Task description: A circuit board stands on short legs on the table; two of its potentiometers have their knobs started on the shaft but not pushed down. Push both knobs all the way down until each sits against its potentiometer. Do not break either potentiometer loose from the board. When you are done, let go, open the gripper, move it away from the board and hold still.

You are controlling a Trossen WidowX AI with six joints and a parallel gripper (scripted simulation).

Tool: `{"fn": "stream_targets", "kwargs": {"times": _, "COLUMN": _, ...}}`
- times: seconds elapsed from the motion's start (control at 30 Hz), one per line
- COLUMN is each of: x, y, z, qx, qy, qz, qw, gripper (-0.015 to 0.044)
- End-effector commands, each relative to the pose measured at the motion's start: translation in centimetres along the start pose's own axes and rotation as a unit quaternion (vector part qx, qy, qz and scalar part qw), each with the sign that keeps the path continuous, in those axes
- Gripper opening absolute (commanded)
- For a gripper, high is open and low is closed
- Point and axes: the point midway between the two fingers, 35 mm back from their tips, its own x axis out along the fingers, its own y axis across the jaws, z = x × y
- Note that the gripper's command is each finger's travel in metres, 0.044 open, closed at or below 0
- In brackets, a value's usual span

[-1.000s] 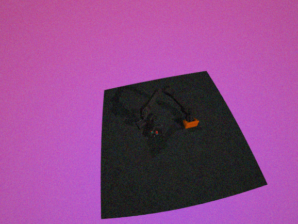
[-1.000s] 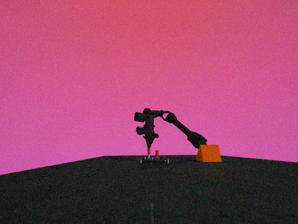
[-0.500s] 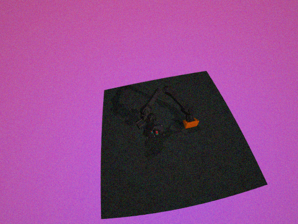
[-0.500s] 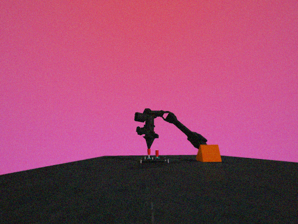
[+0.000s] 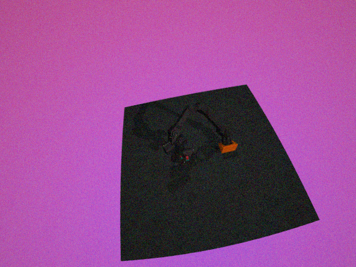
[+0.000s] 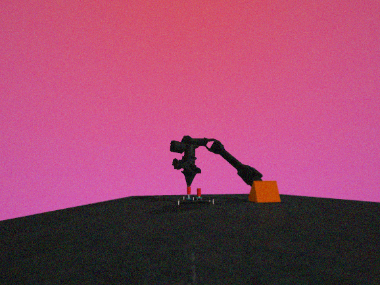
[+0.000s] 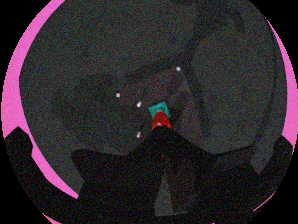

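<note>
The circuit board [image 6: 205,201] is dark and stands on short pale legs. The left knob in the exterior view, a red cylinder [image 6: 189,190], stands upright with a pale piece of shaft showing between it and its teal potentiometer [image 6: 188,198]. The other red knob [image 6: 198,192] [image 5: 187,158] stands lower, close to its own teal potentiometer, with no gap that I can make out. My gripper [image 6: 189,186] [image 7: 160,129] is shut and empty, pointing straight down, its tips at the top of the left knob. In the wrist view the fingers partly cover a red knob [image 7: 160,119] beside a teal potentiometer [image 7: 159,108].
The orange block [image 5: 228,147] [image 6: 265,192] stands at the arm's base, right of the board. The arm [image 6: 230,159] arches from there over to the board. The dark table top [image 5: 215,209] ends in edges against a pink background.
</note>
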Motion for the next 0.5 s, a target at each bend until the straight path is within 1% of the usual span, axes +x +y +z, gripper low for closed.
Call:
{"fn": "stream_targets", "kwargs": {"times": 0.0, "x": 2.85, "y": -0.35, "z": 0.37, "qx": 0.012, "qy": 0.011, "qz": -0.019, "qw": 1.0, "gripper": 0.0}}
{"fn": "stream_targets", "kwargs": {"times": 0.47, "x": 3.27, "y": -0.36, "z": 0.36, "qx": 0.012, "qy": 0.011, "qz": -0.019, "qw": 1.0, "gripper": 0.0}}
